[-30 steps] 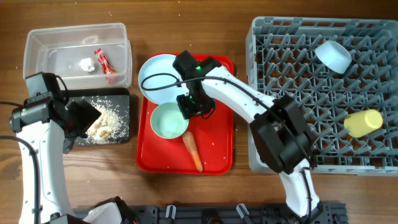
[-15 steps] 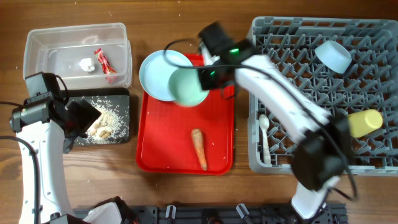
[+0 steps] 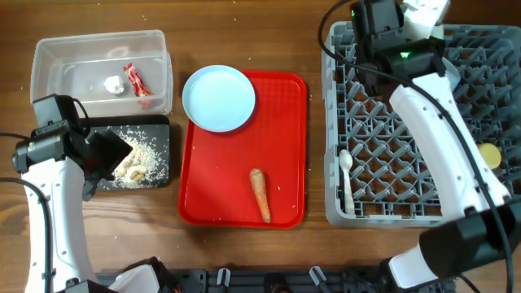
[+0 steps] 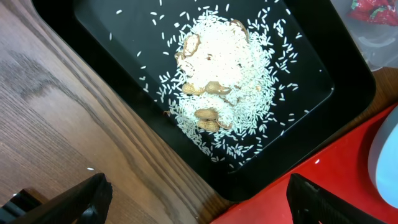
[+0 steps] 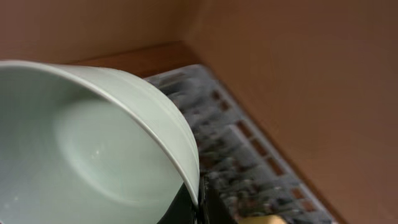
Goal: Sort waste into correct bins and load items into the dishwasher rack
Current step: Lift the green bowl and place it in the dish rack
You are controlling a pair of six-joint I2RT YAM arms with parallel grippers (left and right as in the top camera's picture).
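Note:
My right gripper is shut on the rim of the pale green bowl and holds it tilted above the far side of the grey dishwasher rack; the gripper also shows in the overhead view. A white spoon lies in the rack. The yellow cup peeks out behind my right arm. The pale blue bowl is hidden. The white plate and the carrot lie on the red tray. My left gripper is open over the near corner of the black tray, which holds rice scraps.
The clear tub at the back left holds the red wrapper and the white scrap. The red tray lies between the bins and the rack. Bare wood runs along the front edge.
My right arm lifted the pale green bowl off the red tray and swung it right and back, over the rack's far side. The left arm has not moved.

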